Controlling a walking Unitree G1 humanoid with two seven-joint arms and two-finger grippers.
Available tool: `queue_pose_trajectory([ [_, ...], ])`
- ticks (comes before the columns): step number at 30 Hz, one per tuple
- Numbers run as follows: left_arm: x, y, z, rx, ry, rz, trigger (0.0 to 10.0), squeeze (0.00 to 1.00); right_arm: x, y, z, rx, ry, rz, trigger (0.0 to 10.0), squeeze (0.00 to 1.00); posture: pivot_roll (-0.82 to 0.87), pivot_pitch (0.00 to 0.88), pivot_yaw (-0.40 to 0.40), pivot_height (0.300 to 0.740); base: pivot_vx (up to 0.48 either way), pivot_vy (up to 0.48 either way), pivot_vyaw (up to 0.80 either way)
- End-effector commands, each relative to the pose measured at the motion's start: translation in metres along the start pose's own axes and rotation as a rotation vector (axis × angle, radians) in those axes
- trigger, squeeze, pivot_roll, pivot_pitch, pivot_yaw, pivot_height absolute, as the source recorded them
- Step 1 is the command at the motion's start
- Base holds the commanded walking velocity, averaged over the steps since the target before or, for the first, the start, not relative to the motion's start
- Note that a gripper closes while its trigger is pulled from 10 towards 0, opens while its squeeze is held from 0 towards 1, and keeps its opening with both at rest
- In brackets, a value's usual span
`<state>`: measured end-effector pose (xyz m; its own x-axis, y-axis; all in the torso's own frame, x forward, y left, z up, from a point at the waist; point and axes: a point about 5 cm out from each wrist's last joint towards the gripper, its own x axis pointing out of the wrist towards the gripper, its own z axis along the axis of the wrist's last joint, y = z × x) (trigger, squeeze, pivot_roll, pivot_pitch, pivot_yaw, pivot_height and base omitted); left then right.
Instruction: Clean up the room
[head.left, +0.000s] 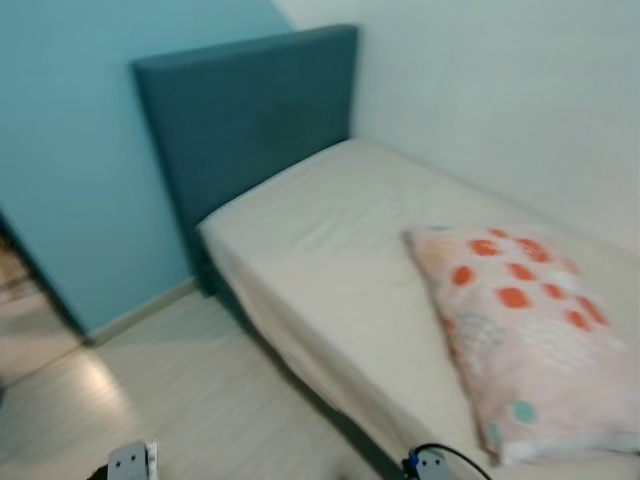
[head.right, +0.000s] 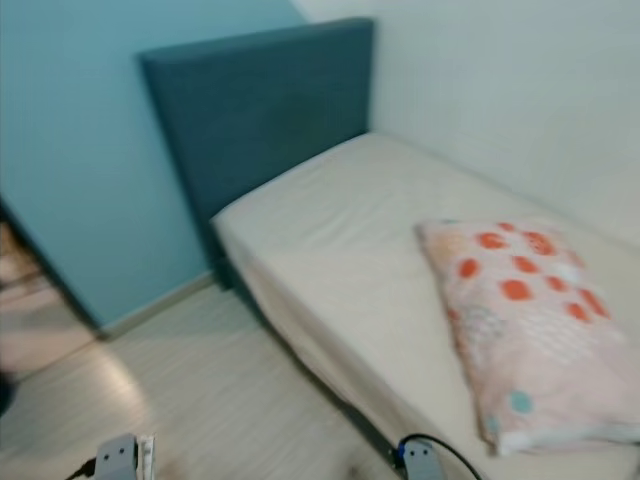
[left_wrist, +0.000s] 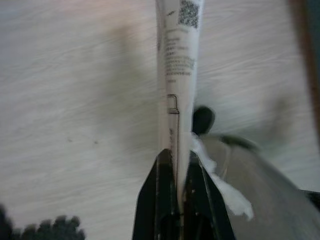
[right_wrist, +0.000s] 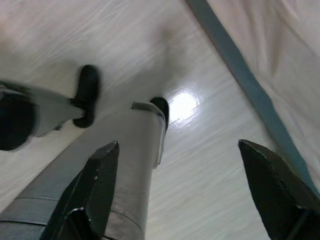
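Note:
In the left wrist view my left gripper (left_wrist: 176, 170) is shut on a flat white printed packet (left_wrist: 176, 75), which sticks out beyond the fingers over the pale wood floor. My right gripper (right_wrist: 190, 170) stands open above the floor with nothing between its fingers (right_wrist: 100, 175), close to the bed's dark base. A pink pillow with orange dots (head.left: 520, 330) lies on the bed (head.left: 340, 250), toward its near right part. The tops of both my arms peek in at the bottom edge of the eye views.
The bed has a cream sheet and a blue-grey headboard (head.left: 250, 120) against a light blue wall (head.left: 70, 150). A white wall runs along its far side. Pale wood floor (head.left: 180, 400) lies left of the bed. My own wheeled base stands below the grippers.

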<state>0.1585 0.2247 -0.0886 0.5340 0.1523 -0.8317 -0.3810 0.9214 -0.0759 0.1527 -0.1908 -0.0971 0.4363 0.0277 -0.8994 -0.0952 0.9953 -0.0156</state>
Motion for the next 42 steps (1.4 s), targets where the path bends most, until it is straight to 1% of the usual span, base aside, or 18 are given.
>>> queue_pose_trajectory([
  [1,0.0,-0.003,0.0,0.007,0.005,-0.015,10.0,0.0,0.0,0.005,-0.008,-0.005,0.037,0.005,10.0,0.0,-0.08,0.078,-0.053,0.74,0.0,0.0,0.8],
  [3,0.0,-0.003,0.0,0.005,0.003,-0.018,10.0,0.0,0.001,0.01,-0.005,-0.03,0.032,0.009,10.0,0.0,-0.08,0.075,-0.054,0.74,0.0,0.0,0.8],
  [5,0.0,-0.003,-0.001,0.005,0.003,-0.018,10.0,0.0,0.001,0.011,-0.005,-0.038,0.031,0.01,10.0,0.0,-0.08,0.075,-0.054,0.74,0.0,0.0,0.8],
  [12,0.0,-0.002,-0.002,0.009,0.005,-0.017,10.0,0.0,0.001,0.01,-0.007,-0.051,0.029,0.009,10.0,0.0,-0.08,0.073,-0.054,0.74,0.0,0.0,0.8],
  [19,0.0,-0.002,-0.003,0.013,0.009,-0.014,10.0,0.0,-0.001,-0.001,-0.012,-0.057,0.036,0.001,10.0,0.0,-0.07,0.074,-0.057,0.74,0.0,0.0,0.8],
  [20,0.0,-0.002,-0.003,0.011,0.01,-0.014,10.0,0.0,-0.003,-0.01,-0.016,-0.061,0.042,-0.006,10.0,0.0,-0.07,0.073,-0.057,0.74,0.0,0.0,0.8],
  [25,0.0,-0.002,-0.002,0.01,0.009,-0.017,10.0,0.0,-0.005,-0.014,-0.019,-0.065,0.044,-0.01,10.0,0.0,-0.07,0.071,-0.057,0.74,0.0,0.0,0.8],
  [32,0.0,-0.004,-0.001,0.002,0.004,-0.021,10.0,0.0,-0.002,-0.008,-0.011,-0.071,0.028,-0.002,10.0,0.0,-0.07,0.067,-0.061,0.74,0.0,0.0,0.8],
  [35,0.0,-0.004,0.0,-0.003,0.003,-0.023,10.0,0.0,0.0,0.001,-0.001,-0.075,0.004,0.01,10.0,0.0,-0.07,0.069,-0.064,0.74,0.0,0.0,0.8],
  [37,0.0,-0.004,0.0,-0.003,0.003,-0.023,10.0,0.0,0.0,0.001,-0.001,-0.075,0.004,0.01,10.0,0.0,-0.07,0.069,-0.064,0.74,0.0,0.0,0.8],
  [39,0.0,-0.005,0.0,-0.016,0.001,-0.025,10.0,0.0,0.001,0.003,0.005,-0.076,-0.017,0.016,10.0,0.0,-0.08,0.068,-0.065,0.74,0.0,0.0,0.8],
  [42,0.0,-0.005,0.0,-0.025,-0.001,-0.028,10.0,0.0,0.001,0.002,0.007,-0.076,-0.027,0.016,10.0,0.0,-0.08,0.068,-0.066,0.74,0.0,0.0,0.8],
])
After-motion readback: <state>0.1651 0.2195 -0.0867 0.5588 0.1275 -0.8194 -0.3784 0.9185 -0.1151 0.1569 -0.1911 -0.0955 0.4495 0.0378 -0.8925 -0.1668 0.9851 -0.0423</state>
